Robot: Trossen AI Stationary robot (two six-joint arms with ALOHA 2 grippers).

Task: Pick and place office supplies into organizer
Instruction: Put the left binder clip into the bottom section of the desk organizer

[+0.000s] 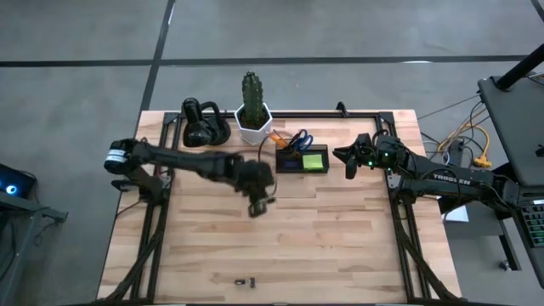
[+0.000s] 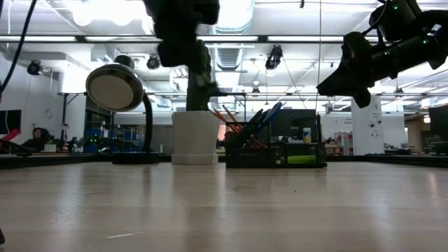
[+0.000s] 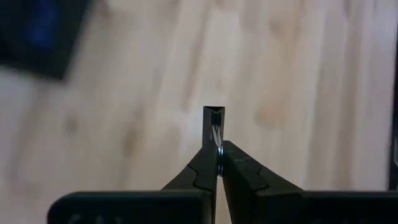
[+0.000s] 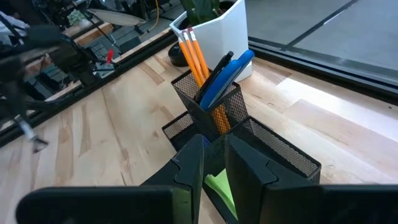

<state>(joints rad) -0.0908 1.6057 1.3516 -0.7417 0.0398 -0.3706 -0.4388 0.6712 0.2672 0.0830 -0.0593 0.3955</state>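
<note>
From above, the left gripper point(image 1: 259, 204) hangs over the middle of the tabletop point(image 1: 340, 238), a short way in front of the organizer point(image 1: 302, 159), which sits at the back edge just beside the white cactus pot point(image 1: 253, 124). Scissors point(image 1: 299, 139) and pencils point(image 1: 279, 137) already stand in the organizer's taller part, and a green sticky pad point(image 1: 315, 161) lies in the lower one. A small dark item point(image 1: 246, 280), too small to make out, lies alone near the front edge. The right gripper point(image 1: 350, 160) waits just beside the organizer.

At table height, the black rounded gadget point(image 2: 119, 91) and the pot stand left of the organizer; nothing blocks the path to it from the front.

In the left wrist view, the jaws are pressed together on a small black clip point(image 3: 214, 121), a thin folded piece of metal. It looks light, stiff and slick, so the pinch on its flat end seems the safest hold; it could twist free easily.

In the right wrist view, the jaws stand slightly apart and hold nothing, just to the right of the mesh organizer. That arm crowds the drop spot and may stand in the way.
</note>
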